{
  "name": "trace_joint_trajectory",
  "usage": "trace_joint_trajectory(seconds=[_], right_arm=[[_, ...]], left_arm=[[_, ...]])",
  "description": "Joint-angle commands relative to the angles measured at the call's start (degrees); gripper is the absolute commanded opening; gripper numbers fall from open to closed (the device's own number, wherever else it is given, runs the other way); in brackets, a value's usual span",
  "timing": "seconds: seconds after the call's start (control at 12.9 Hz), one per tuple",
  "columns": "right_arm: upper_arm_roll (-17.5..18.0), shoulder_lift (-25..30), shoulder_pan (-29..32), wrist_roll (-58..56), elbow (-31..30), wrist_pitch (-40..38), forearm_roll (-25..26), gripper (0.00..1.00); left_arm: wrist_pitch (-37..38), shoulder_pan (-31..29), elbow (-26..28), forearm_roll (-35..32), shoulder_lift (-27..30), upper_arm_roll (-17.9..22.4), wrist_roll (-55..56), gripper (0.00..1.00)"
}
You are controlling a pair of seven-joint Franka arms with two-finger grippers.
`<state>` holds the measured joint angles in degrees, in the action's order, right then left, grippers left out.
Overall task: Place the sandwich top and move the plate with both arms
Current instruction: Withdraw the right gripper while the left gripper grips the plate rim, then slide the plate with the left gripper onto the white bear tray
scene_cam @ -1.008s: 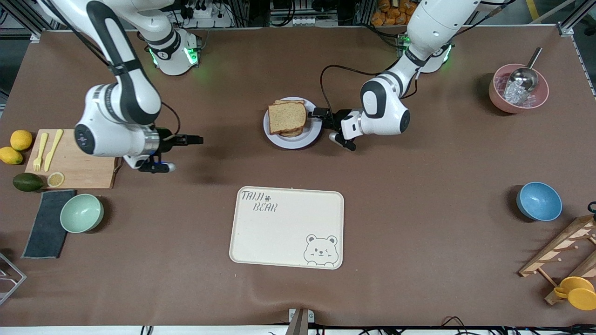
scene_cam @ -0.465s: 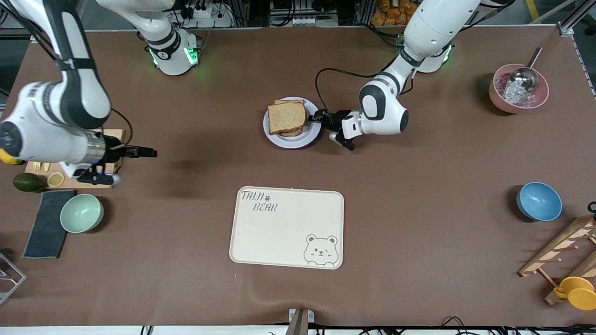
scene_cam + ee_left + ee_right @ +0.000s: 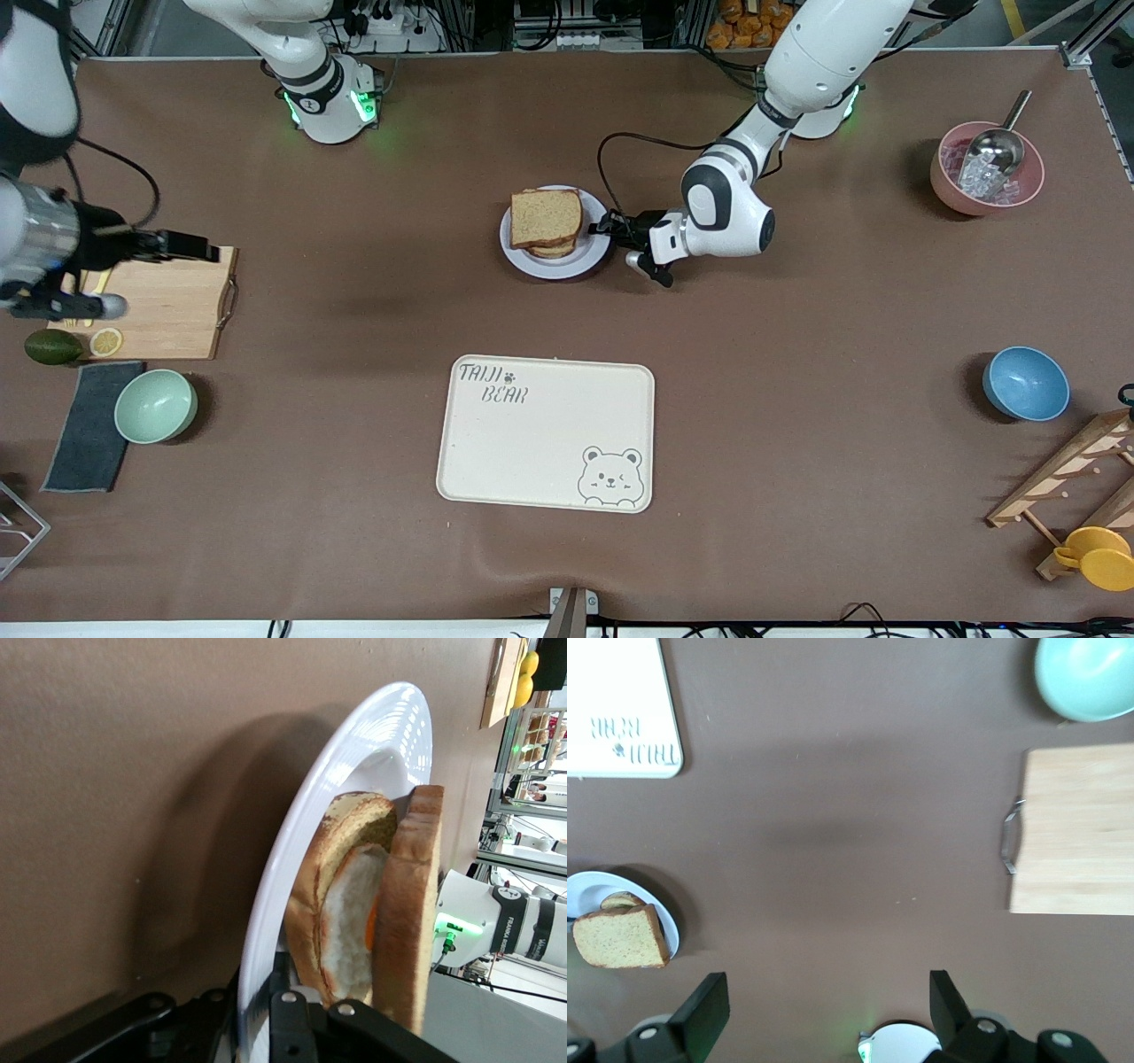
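The plate sits mid-table, toward the robots' bases from the tray. On it lies the sandwich, the sandwich top stacked on a slice bearing a fried egg. My left gripper is shut on the plate's rim on the side toward the left arm's end. In the left wrist view the rim runs between the black fingers, with the sandwich top close by. My right gripper hangs open and empty over the wooden cutting board.
The cream bear-printed tray lies nearer the front camera than the plate. At the right arm's end are a green bowl, a dark cloth and an avocado. A pink bowl with a scoop and a blue bowl stand at the left arm's end.
My left gripper has closed on the plate's rim. The right arm has swung away from the table's middle to over the cutting board, its gripper still open.
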<state>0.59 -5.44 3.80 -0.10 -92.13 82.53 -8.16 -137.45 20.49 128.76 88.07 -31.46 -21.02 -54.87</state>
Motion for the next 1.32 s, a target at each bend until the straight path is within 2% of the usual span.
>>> trace_joint_trajectory(seconds=[0.0,0.23,0.54,0.78,0.93,1.24], right_arm=[[1.3,5.0,0.6,1.9,-0.2,-0.5,2.5,1.00],[1.3,6.9,0.7,1.9,-0.2,3.2,4.2,1.00],[1.4,6.5,0.5,2.3,0.0,7.5,6.6,1.00],[1.7,6.7,0.5,4.4,0.2,8.0,6.4,1.00],[1.6,6.7,0.5,4.4,0.3,8.0,6.5,1.00],[1.7,6.7,0.5,4.6,0.3,7.8,7.1,1.00]], left_arm=[[-0.5,-1.9,-0.1,1.8,1.9,-0.2,-1.0,0.00],[-0.3,-3.7,-1.0,1.8,3.9,-0.2,2.7,0.00],[-0.4,-4.1,-6.8,1.7,4.3,0.2,14.3,0.00],[-0.5,-6.9,-10.3,1.7,3.4,0.4,16.5,0.00],[-1.3,-6.9,-14.1,1.6,2.1,1.2,20.3,0.00],[-7.8,-5.9,-24.0,1.0,-2.9,1.3,28.3,0.00]])
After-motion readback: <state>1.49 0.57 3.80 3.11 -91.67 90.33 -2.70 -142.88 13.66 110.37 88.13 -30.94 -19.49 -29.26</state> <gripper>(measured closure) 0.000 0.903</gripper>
